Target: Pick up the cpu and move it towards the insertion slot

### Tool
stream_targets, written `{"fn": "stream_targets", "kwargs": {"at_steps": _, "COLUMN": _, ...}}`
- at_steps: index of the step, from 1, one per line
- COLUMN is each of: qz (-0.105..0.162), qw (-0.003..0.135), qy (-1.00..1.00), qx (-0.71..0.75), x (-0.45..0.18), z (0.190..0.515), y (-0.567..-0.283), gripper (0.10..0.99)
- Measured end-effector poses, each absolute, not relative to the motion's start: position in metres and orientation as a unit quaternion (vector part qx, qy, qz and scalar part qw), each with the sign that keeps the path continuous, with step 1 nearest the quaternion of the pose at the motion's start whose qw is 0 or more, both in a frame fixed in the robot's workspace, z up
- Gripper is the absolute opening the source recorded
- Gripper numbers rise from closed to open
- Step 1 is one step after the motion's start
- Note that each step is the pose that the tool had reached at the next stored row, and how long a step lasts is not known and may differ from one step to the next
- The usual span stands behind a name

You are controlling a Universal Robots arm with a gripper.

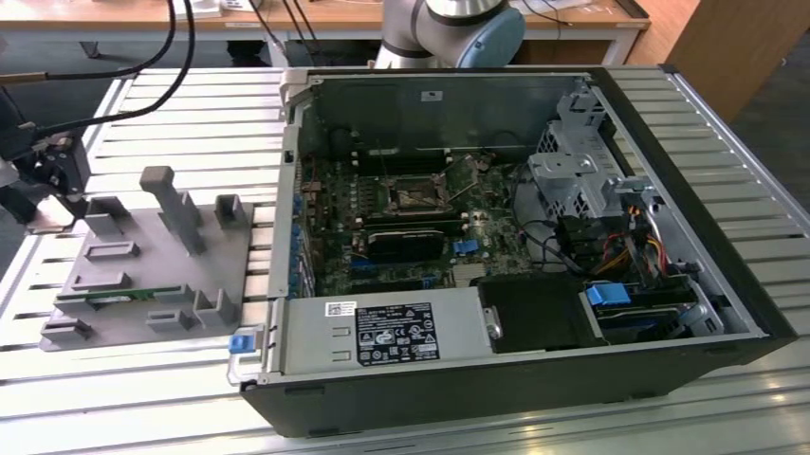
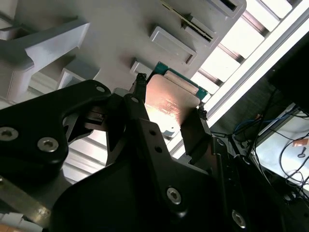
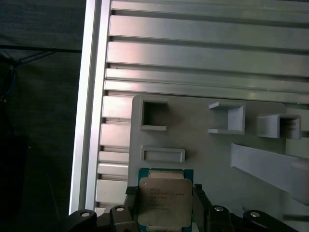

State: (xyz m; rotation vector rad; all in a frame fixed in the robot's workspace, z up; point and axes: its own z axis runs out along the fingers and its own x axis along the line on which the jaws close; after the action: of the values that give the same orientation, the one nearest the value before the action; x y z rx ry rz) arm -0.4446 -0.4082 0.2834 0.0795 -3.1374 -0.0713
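- The gripper [image 2: 170, 99] is clamping the cpu [image 2: 169, 110] between its black fingers.
- Both are hanging above the grey tray [image 1: 133, 284], at the exterior view's left, far from the insertion slot [image 1: 415, 194].

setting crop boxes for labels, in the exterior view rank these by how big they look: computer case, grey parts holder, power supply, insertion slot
1. computer case
2. grey parts holder
3. power supply
4. insertion slot

The slot sits farther from the camera, but the gap is wide enough that the order holds.
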Motion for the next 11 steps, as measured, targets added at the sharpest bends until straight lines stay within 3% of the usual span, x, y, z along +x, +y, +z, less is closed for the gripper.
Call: {"fn": "stream_targets", "kwargs": {"at_steps": 11, "qz": -0.023, "qw": 0.001, "qy": -0.999, "qx": 0.025, "x": -0.4446, "z": 0.2908, "y": -0.4081, "gripper": 0.537}}
